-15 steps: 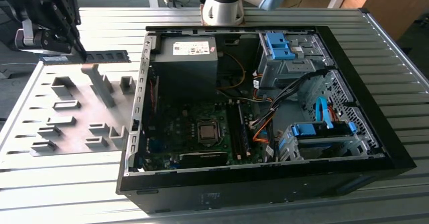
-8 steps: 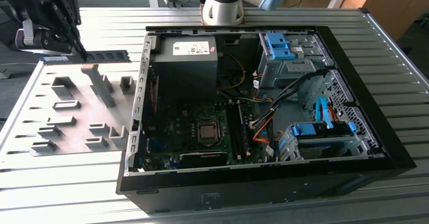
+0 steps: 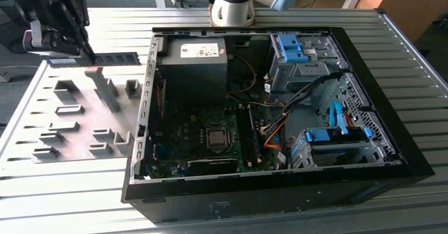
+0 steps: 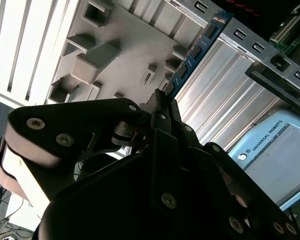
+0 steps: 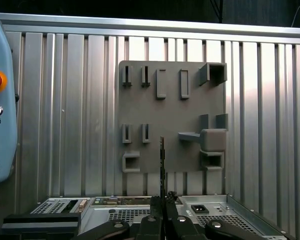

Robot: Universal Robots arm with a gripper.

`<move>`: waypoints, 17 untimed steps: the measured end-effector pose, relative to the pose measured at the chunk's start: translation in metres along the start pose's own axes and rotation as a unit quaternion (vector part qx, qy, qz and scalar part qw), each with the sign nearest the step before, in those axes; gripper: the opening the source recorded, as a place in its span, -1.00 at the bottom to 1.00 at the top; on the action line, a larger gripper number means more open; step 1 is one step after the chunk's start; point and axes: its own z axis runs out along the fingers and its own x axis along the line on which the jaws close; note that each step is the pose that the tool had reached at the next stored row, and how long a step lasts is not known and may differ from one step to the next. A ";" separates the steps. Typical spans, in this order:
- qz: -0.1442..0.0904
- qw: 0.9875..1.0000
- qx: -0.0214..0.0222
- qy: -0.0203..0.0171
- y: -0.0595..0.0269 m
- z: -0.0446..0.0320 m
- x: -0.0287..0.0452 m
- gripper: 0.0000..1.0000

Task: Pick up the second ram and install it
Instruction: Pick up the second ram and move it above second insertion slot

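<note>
While the ram stick (image 3: 115, 59) hangs level above the grey fixture plate (image 3: 77, 124) in the exterior view, the gripper (image 3: 88, 54) is clamped on it near mid-length, probably for balance. Stick is clear of the open computer case (image 3: 420, 166) and its board slots (image 3: 246, 134), off to the exterior view's left.

Second wrist view: fingers (image 4: 172, 117) pinch the stick's (image 4: 195, 52) flat faces, with the blue strip running out over the plate.

First wrist view: the stick (image 5: 162, 160) is edge-on, straight out from the closed jaws, with the plate (image 5: 170, 80) beyond. Thin-edge hold looks suited to a slot.
</note>
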 end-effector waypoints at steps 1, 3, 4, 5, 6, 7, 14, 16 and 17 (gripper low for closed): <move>0.000 1.000 0.000 0.000 -0.0020 0.0000 0.0000 -0.73; 0.000 1.000 0.000 0.000 -0.0066 -0.0002 -0.0001 -0.73; 0.000 1.000 0.000 0.000 -0.0089 -0.0003 -0.0001 -0.73; 0.000 1.000 0.000 0.000 -0.0114 -0.0003 -0.0001 -0.73; 0.000 1.000 0.000 0.000 -0.0136 -0.0004 -0.0001 -0.73; 0.000 1.000 0.000 0.000 -0.0158 -0.0004 -0.0001 -0.73; 0.002 1.000 0.000 0.000 -0.0320 -0.0006 -0.0002 -0.73; 0.002 1.000 0.000 0.000 -0.0369 -0.0003 -0.0002 -0.73; 0.003 1.000 0.000 0.000 -0.0395 -0.0002 -0.0002 -0.73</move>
